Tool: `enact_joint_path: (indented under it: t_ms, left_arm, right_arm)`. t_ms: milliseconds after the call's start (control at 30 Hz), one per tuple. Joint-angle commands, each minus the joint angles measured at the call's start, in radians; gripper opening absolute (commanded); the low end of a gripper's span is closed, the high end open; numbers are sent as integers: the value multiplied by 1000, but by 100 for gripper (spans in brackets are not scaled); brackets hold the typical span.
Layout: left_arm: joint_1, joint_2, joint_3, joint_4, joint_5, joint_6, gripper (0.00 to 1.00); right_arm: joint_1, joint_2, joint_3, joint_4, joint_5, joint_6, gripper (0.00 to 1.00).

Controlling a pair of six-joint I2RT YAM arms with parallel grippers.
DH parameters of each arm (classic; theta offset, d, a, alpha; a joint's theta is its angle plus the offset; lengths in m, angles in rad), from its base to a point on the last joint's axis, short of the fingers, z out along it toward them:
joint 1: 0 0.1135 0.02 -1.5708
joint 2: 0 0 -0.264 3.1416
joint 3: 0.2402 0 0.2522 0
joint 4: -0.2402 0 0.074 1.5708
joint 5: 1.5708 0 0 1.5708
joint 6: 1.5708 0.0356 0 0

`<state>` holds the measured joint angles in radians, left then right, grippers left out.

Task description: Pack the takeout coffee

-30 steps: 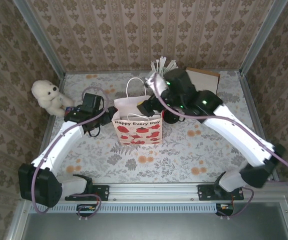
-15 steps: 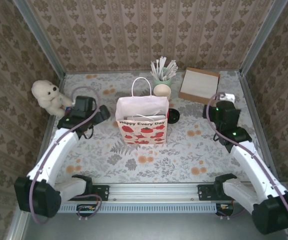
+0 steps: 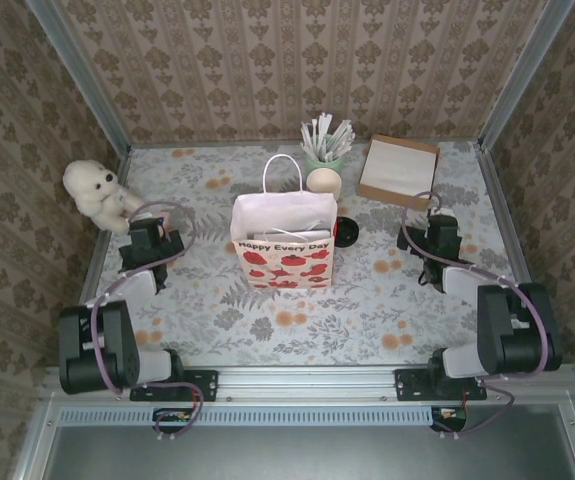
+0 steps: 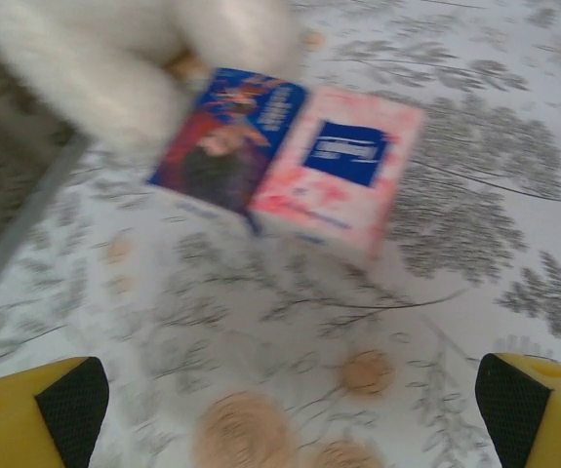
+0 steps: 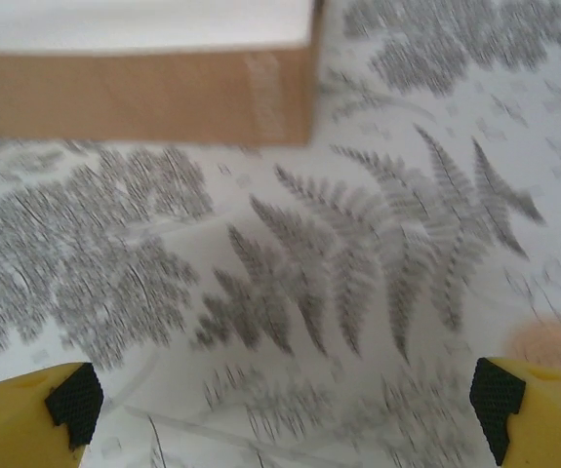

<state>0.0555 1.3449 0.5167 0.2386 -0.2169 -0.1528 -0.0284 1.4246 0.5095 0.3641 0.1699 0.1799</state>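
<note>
The red-and-white paper bag (image 3: 282,245) stands upright mid-table with its mouth open and its white handle up. I see only pale paper inside it, and the takeout coffee is hidden. My left gripper (image 3: 145,225) is drawn back at the left side near the plush toy. It is open (image 4: 290,409), its yellow fingers spread over bare tablecloth. At the right side my right gripper (image 3: 437,228) is also drawn back. It too is open (image 5: 285,405), with nothing between its fingers.
A small black round thing (image 3: 345,232) sits against the bag's right side. Behind the bag are a cream cup (image 3: 324,182) and a green cup of white sticks (image 3: 325,140). A brown box (image 3: 399,170) (image 5: 143,93) lies back right. A white plush (image 3: 95,192) and small packets (image 4: 290,156) lie left.
The right arm has pulled back from over the bag's mouth to the right side and folded. The left arm has drawn away from the bag's left side. Both grippers stayed open.
</note>
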Motion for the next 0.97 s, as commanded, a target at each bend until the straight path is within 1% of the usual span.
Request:
enact_joint_path:
  t_ms: [0,100,133,167,200,233,267,300,333,367,433,933]
  left_arm:
    - [3,66,-24,320,185,86,100]
    - [-4,89,-31,381,253,135,100]
    - [-8,104,-60,444,294,156,100]
    - [-21,124,-106,540,312,179,100]
    - [-42,178,-156,672,293,199,100]
    - [-52,215,-188,809,273,214,100]
    - [-52,186,-181,743,262,203,100]
    - [-60,182,-140,660,184,176,100]
    - [-85,195,-123,645,113,185,100]
    - [-100,191,-119,630,68,186,100]
    - [-96,190,-128,650,68,184,100]
    - [-95,191,-120,636,86,186,100]
  right_arm:
    - [2,46,26,209,-62,-74,100]
    - [16,74,-9,297,-160,-134,100]
    - [24,72,-30,340,-167,-143,100]
    - [24,68,-49,360,-166,-145,100]
    - [24,86,-80,428,-167,-144,100]
    - [24,119,-112,533,-168,-145,100]
    - [25,114,-122,551,-163,-145,100]
    - [25,98,-106,488,-148,-141,100]
    - [28,111,-104,503,-142,-141,100]
    - [30,109,-105,506,-136,-142,100]
    - [32,109,-105,500,-133,-143,100]
    - [34,107,-105,495,-129,-145,100]
